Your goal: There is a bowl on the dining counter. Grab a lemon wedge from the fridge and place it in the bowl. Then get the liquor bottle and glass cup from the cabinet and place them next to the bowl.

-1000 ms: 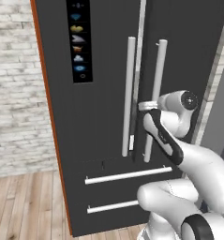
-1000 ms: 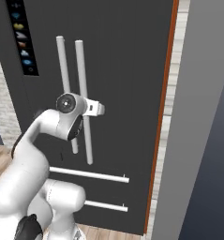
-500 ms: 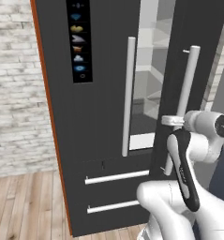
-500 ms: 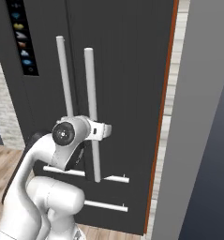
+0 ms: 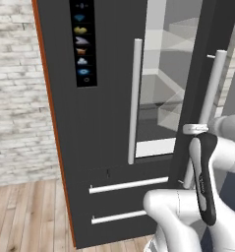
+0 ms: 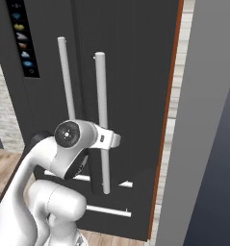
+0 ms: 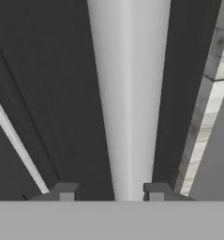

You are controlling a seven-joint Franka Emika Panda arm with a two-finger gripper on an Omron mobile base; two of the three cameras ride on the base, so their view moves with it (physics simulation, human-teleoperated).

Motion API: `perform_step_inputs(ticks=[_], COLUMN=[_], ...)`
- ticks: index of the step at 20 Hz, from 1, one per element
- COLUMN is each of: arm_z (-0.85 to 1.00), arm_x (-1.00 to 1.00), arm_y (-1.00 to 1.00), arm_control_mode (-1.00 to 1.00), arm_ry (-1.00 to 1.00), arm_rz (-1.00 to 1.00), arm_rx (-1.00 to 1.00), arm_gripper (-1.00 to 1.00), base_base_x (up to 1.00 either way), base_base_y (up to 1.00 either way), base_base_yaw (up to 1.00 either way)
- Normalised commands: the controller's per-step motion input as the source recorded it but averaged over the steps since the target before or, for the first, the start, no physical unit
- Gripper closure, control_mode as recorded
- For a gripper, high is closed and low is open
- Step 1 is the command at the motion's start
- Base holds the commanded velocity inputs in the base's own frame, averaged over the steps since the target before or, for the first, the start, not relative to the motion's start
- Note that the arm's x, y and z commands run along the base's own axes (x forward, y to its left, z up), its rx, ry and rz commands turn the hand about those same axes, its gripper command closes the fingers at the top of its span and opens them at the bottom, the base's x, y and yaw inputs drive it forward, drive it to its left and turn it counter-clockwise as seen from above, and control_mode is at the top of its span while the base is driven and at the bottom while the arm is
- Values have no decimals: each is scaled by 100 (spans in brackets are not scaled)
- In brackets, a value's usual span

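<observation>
The fridge (image 5: 104, 123) is tall and dark grey, and its right door stands partly swung out. Through the gap I see pale shelves (image 5: 163, 98) inside; no lemon wedge can be made out there. My gripper (image 7: 111, 192) straddles the right door's long pale handle (image 7: 127, 93), a fingertip on each side with slack on the left. The hand sits low on that handle (image 5: 213, 83) in the left base view, and the gripper (image 6: 106, 140) is at the handle (image 6: 101, 96) in the right base view. The bowl, liquor bottle, glass cup, cabinet and dining counter are out of view.
The left door's handle (image 5: 134, 98) and an icon panel (image 5: 83, 44) are on the closed door. Two drawers with bar handles (image 5: 129, 184) sit below. A brick wall (image 5: 15, 98) and wood floor (image 5: 25, 216) lie left; a grey wall (image 6: 208, 120) stands right.
The right door has swung further out with my hand on its handle, the gap showing the shelves has widened, and the arm has drawn back to the right.
</observation>
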Motion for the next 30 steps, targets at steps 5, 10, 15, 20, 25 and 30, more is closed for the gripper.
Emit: perform_step_inputs(ticks=[5,10,15,20,25,30], arm_z=[18,27,42,25,8,0], arm_x=[-54,-65,-33,10,44,72], arm_y=[-1,25,66,98,78,5], arm_control_mode=[-100,-100,-100,-100,-100,-100], arm_ry=[5,12,24,43,32,7], arm_rz=[-1,1,1,0,3,18], arm_rx=[-1,-14,-28,-40,-44,-21], arm_gripper=[-100,-100,-100,-100,-100,-100], base_base_x=[0,0,0,0,0,0], base_base_y=[0,0,0,0,0,0], base_base_yaw=[0,0,0,0,0,0])
